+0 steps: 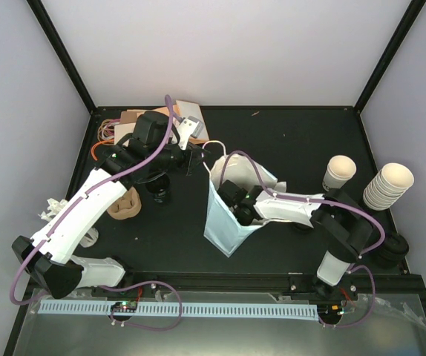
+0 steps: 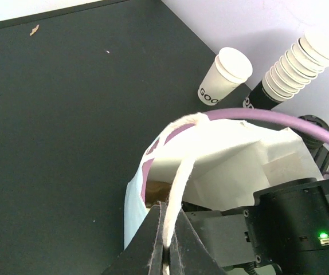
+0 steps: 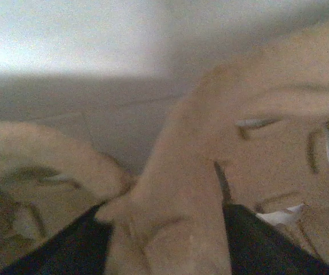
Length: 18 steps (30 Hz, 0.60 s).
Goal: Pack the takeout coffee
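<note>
The left gripper is clamped on the white handle of the bag. The right gripper is inside the bag, its fingers either side of a ridge of the brown carrier; whether they squeeze it I cannot tell. The coffee seems to stand on the table under the left arm, outside the bag.

Left pincer closed, right arm reaching left into the bag

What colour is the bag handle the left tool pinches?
Off-white handle; left wrist view shows it best.
</note>
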### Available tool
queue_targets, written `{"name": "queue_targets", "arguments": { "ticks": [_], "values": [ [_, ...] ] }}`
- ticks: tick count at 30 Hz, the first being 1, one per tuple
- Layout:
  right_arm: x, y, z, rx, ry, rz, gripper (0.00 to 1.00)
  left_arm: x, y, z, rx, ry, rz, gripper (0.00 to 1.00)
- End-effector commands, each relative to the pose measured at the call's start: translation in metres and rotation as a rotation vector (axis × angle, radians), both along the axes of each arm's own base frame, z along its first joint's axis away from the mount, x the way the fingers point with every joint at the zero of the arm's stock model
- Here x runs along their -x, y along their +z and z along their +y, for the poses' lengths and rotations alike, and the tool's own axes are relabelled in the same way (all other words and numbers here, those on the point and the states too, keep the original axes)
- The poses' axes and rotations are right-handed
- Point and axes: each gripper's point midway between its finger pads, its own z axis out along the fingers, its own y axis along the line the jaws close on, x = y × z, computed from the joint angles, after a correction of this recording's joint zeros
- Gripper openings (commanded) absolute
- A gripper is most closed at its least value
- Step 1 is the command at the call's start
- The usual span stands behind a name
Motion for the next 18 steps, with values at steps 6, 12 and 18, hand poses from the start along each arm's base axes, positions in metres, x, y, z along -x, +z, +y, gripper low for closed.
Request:
{"name": "queue_targets", "arguments": {
  "ticks": [6,12,18],
  "values": [
    [0.018,-0.009,-0.02,0.073,0.002,0.063,0.89,0.004,0.044,0.0,0.08,-0.027,-0.092,0.02],
    [0.012,0.016,-0.018,0.053,0.004,0.019,0.98,0.003,0.045,-0.003,0.081,-0.042,-0.089,0.01],
    [0.007,0.04,-0.018,0.02,-0.01,-0.028,1.0,0.005,0.043,-0.004,0.078,-0.055,-0.083,0.02]
  ]
}}
